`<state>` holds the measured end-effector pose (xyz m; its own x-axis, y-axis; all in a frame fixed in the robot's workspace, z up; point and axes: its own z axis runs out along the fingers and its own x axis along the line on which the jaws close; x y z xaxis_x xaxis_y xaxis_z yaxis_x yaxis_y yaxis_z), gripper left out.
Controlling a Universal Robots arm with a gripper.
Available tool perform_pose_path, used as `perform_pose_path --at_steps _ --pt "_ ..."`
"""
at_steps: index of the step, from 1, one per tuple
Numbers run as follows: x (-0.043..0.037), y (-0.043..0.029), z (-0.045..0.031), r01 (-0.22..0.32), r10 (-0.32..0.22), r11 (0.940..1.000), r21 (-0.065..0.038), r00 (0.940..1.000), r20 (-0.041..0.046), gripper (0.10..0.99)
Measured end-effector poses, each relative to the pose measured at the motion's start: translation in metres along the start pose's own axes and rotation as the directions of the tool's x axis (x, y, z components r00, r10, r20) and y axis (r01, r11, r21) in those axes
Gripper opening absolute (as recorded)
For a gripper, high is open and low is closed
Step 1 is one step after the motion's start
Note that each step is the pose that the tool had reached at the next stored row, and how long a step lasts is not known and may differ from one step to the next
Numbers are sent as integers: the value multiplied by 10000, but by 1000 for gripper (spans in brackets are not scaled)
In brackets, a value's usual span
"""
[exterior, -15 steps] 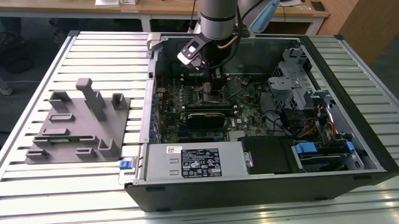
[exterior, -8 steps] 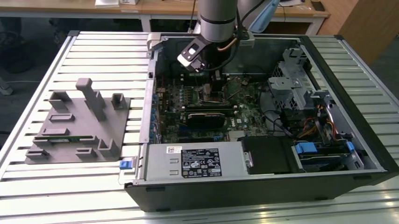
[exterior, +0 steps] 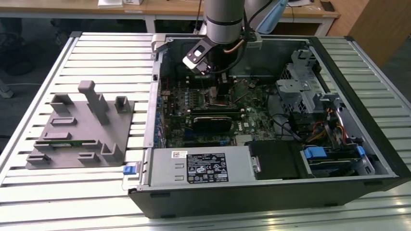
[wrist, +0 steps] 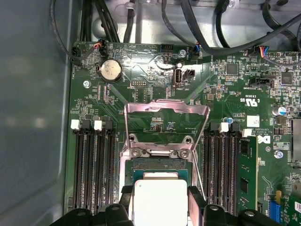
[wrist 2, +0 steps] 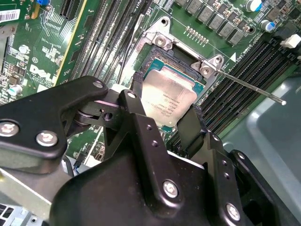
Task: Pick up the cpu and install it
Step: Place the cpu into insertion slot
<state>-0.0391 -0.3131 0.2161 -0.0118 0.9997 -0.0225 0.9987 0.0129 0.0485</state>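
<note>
The open case [exterior: 270, 204] walls in the motherboard [wrist: 155, 80]. The arm [exterior: 224, 19] drops almost straight down into it, above the socket [wrist 2: 175, 59]. Memory slots [wrist: 91, 165] run close along both sides of the socket; its load plate [wrist: 165, 105] stands open and its lever [wrist 2: 249, 87] juts sideways. The gripper [wrist 2: 162, 110] pinches the cpu [wrist 2: 167, 94] by two opposite edges, right over the socket. The cpu lies flat, silver top up, its edges parallel to the socket's; it is square, with no long axis.
</note>
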Motion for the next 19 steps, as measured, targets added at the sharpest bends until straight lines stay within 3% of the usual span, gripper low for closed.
perform_pose_path --at_steps 9,19 --pt "-5 -2 30 -20 20 10000 1 10000 0 545" --pt "-3 -7 148 -137 137 9999 3 9999 6 545"
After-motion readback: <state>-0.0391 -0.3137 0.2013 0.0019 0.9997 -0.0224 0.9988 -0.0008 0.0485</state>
